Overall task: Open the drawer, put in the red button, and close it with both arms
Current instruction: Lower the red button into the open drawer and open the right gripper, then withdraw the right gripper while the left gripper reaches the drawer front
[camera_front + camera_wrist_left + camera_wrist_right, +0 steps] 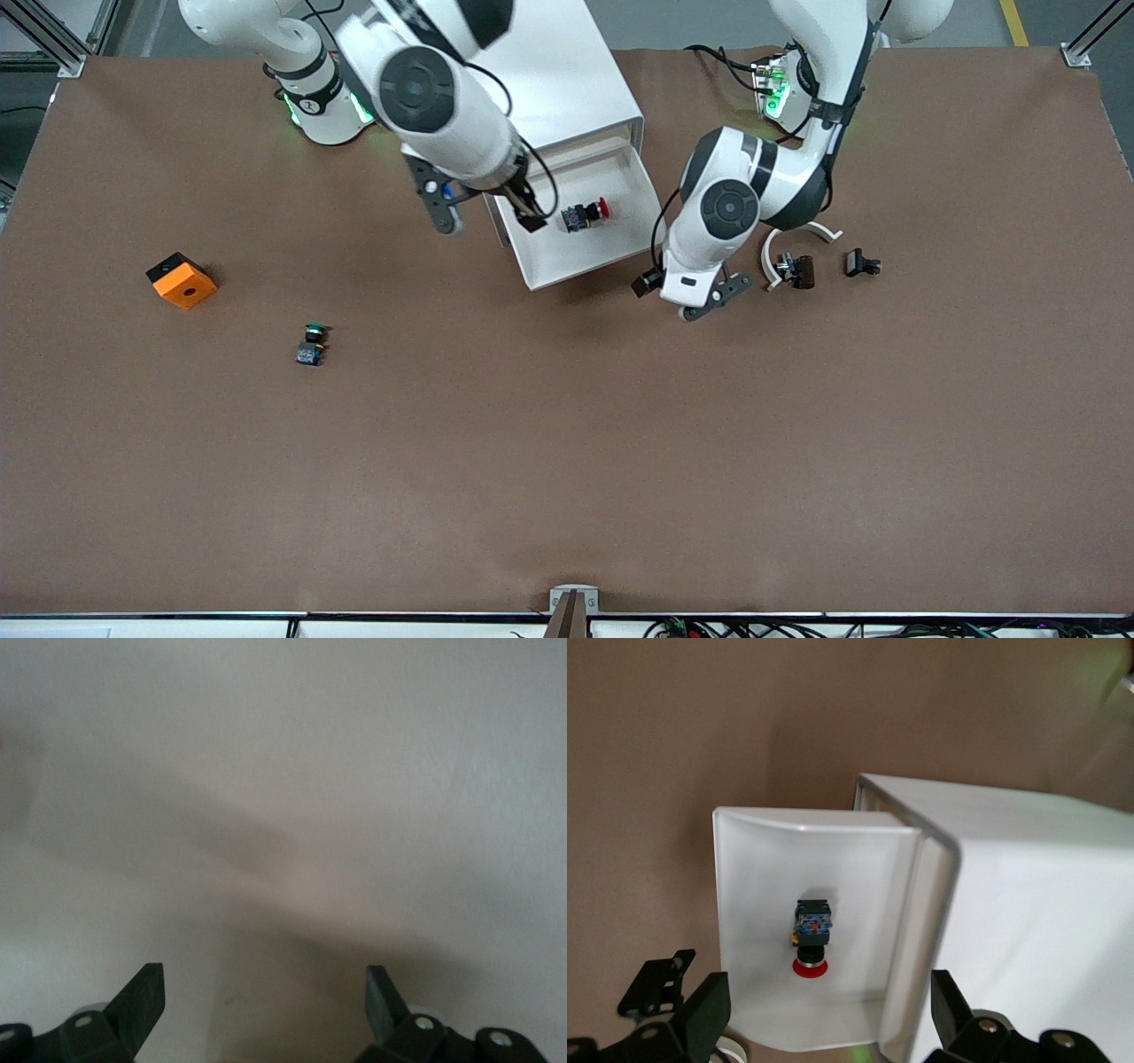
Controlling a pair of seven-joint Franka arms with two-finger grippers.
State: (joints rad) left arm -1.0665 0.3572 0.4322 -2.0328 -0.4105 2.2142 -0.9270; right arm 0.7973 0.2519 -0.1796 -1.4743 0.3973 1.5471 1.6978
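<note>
- Now in the drawer (620,182): the red button (586,213) lies on its side on the white floor, cap toward the left arm's end of the table, so the placing step looks done.
- Right gripper (530,210): over the drawer just beside the button, jaws released and empty; it seems to have no further need of a grasp.
- Left gripper (704,297): low over the bare table (567,461) by the drawer's corner, jaws spread, holding nothing; probably stationed to help push.
- Drawer: pulled out of the white cabinet (567,71); closing remains.
- Green-capped button (311,344), orange block (181,280): untouched, well apart.
</note>
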